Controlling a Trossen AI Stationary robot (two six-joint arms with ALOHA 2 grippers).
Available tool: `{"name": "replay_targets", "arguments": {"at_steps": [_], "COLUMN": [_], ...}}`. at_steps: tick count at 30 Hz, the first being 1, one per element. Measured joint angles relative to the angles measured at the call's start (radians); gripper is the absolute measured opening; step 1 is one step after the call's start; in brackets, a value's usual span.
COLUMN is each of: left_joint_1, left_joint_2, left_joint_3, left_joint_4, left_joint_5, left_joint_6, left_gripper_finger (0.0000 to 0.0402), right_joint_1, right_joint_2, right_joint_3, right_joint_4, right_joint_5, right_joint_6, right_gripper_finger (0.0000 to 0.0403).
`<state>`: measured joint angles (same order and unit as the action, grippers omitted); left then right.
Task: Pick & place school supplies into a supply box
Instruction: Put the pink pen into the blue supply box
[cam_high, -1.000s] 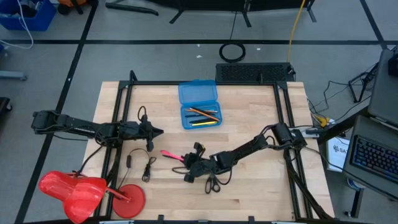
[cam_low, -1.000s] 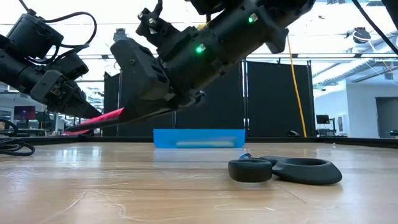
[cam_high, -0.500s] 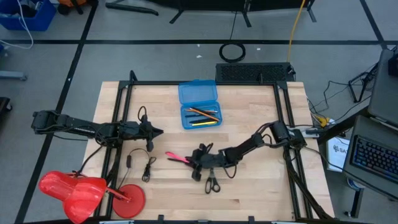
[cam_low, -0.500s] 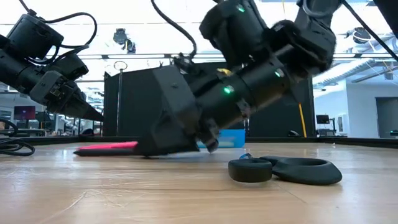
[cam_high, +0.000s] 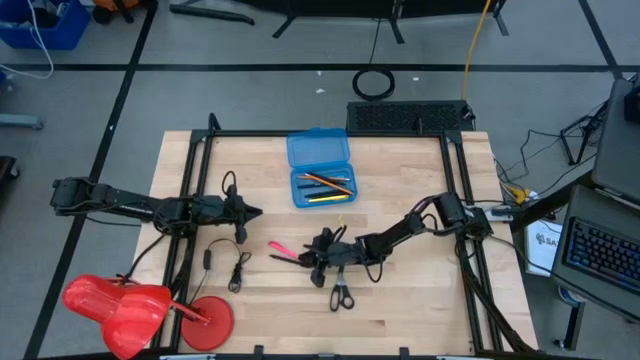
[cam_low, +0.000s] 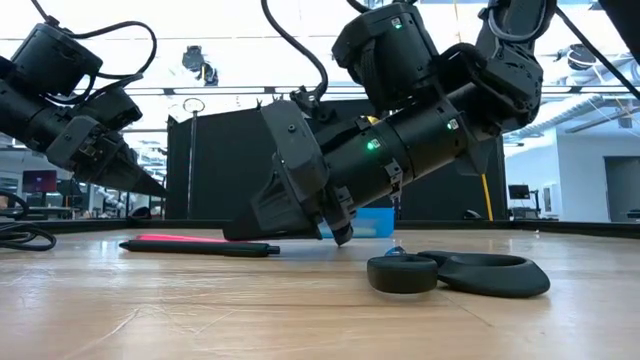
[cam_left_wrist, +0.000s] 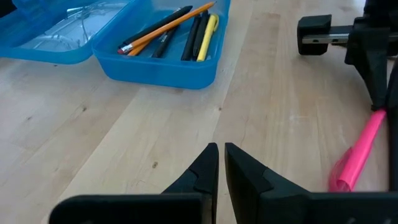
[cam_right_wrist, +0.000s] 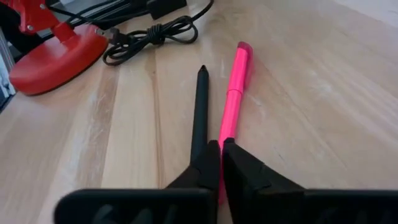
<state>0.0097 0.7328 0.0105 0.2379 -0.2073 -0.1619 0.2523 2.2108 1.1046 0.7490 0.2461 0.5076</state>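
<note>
A pink pen and a black pen lie side by side, flat on the wooden table, left of centre. My right gripper is shut, its tips low over the pens' right ends. Small scissors with black handles lie just nearer than that gripper. The bright blue supply box stands open at the far middle with several pens and pencils inside. My left gripper is shut and waits at the left, clear of everything. My right gripper's shut fingers slant down from the table's right over the pink pen's near end. The pen runs on under them and shows pink through the slit between them. It lies flat on the table. Whether the fingers touch it, I cannot tell.
A thin black cable lies coiled to the left of the pens. A red plastic stand sits at the near left corner. The box's lid lies open on its far side. Bare wood stretches between the pens and the box.
My right gripper has sunk to the table, shifted a little toward the right edge, and rolled. The pink pen, which stuck out slanting and lifted from the gripper a second ago, now lies flat on the table beside the black pen.
</note>
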Motion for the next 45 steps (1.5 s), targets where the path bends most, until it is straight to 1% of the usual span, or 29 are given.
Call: {"name": "replay_targets", "arguments": {"at_steps": [7,9,10,17,19,22,27,31,34,38,41,45], "left_joint_1": [0.0,0.0,0.0,0.0,0.0,0.0,0.0,0.0,0.0,0.0,0.0,0.0], "left_joint_2": [0.0,0.0,0.0,0.0,0.0,0.0,0.0,0.0,0.0,0.0,0.0,0.0], "left_joint_3": [0.0,0.0,0.0,0.0,0.0,0.0,0.0,0.0,0.0,0.0,0.0,0.0], "left_joint_4": [-0.001,-0.001,-0.001,-0.001,-0.001,-0.001,-0.001,0.001,-0.001,-0.002,-0.002,-0.003], "left_joint_5": [0.0,0.0,0.0,0.0,0.0,-0.001,-0.001,-0.001,-0.001,0.006,0.006,0.006], "left_joint_6": [0.0,0.001,0.001,0.002,0.002,0.002,0.002,0.002,0.002,0.002,0.002,0.002], "left_gripper_finger": [0.0031,0.0031,0.0031,0.0031,0.0031,0.0031,0.0031,0.0031,0.0031,0.0031,0.0031,0.0031], "right_joint_1": [0.004,0.008,0.01,0.012,0.012,0.012,0.002,-0.012,-0.018,-0.028,-0.029,-0.03], "right_joint_2": [0.002,0.003,0.003,0.004,0.004,0.004,0.023,0.079,0.121,0.136,0.137,0.138], "right_joint_3": [-0.001,-0.002,-0.002,-0.003,-0.003,-0.001,0.014,0.079,0.126,0.132,0.132,0.13], "right_joint_4": [0.008,0.005,0.003,0.006,0.001,-0.03,-0.03,-0.032,-0.049,-0.071,-0.083,-0.085], "right_joint_5": [0.018,0.051,0.066,0.069,0.092,0.096,0.097,0.061,0.065,0.049,0.049,0.049], "right_joint_6": [-0.023,-0.034,-0.047,-0.083,-0.105,-0.127,-0.153,-0.19,-0.191,-0.18,-0.179,-0.179], "right_gripper_finger": [0.0061,0.0071,0.0076,0.0101,0.0105,0.0109,0.0109,0.0109,0.0109,0.0104,0.008,0.0022]}}
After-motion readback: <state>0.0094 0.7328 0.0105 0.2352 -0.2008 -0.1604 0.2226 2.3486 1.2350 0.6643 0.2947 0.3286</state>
